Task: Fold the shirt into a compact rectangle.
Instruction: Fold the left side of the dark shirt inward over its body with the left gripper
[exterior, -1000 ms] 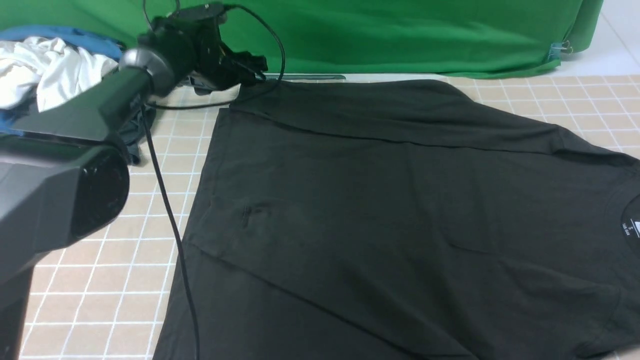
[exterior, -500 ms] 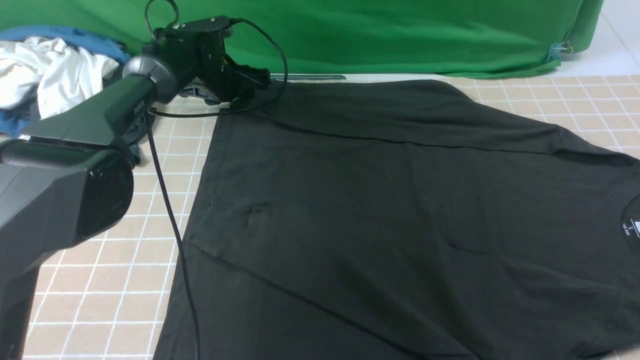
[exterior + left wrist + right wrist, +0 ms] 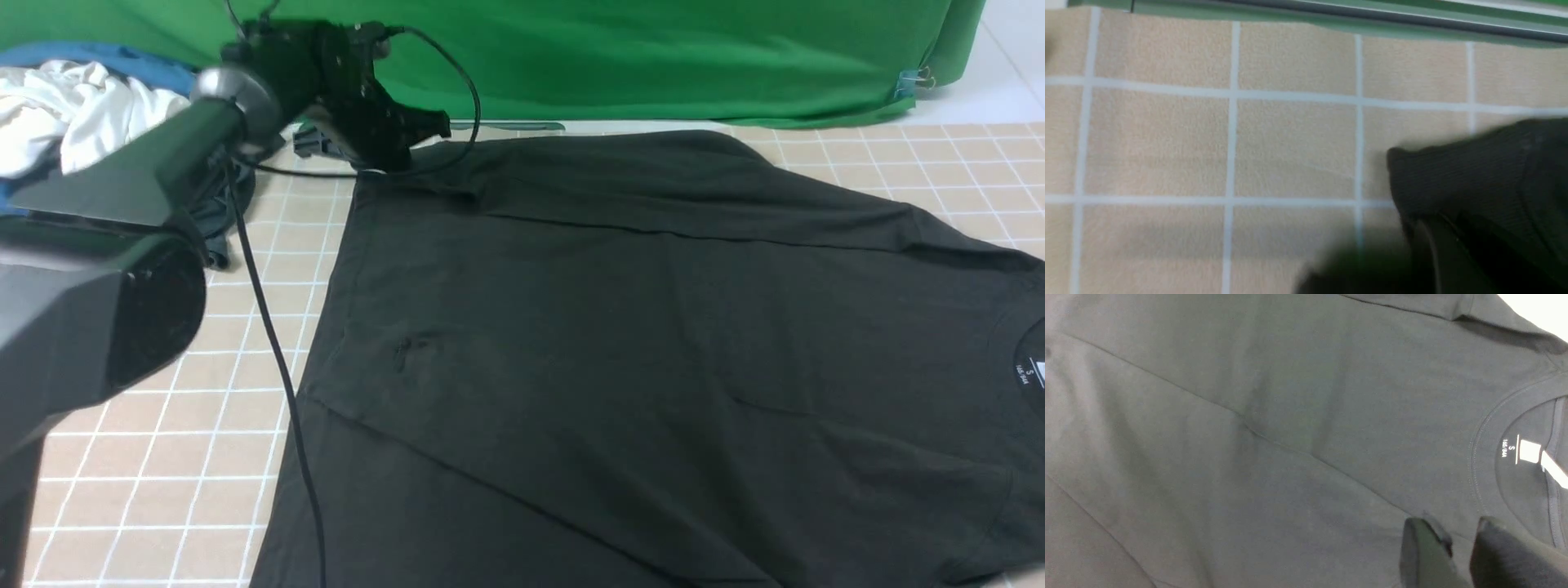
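My left gripper point(image 3: 390, 155) is closed tightly on the far left corner of the shirt point(image 3: 653, 327), on the hem side. In my left wrist view the black corner point(image 3: 1453, 179) sits pinched at my finger, just above the table point(image 3: 163, 441). I hold it there because, as I judge, this corner must be carried over the body to make a fold.

The shirt lies spread on the table, with the hem toward my left and the collar with the neck label point(image 3: 1530, 452) toward my right. My right gripper point(image 3: 1453, 535) hovers over the cloth near the collar. Its fingers are only a little apart and there is nothing between them. Probably it is placed there to take the collar side, or to press the cloth so it does not slide.

About containers, I see no clear one. At the far left a white garment point(image 3: 90, 114) lies on something blue point(image 3: 122, 61), but I cannot tell if that is a basket or only more cloth.
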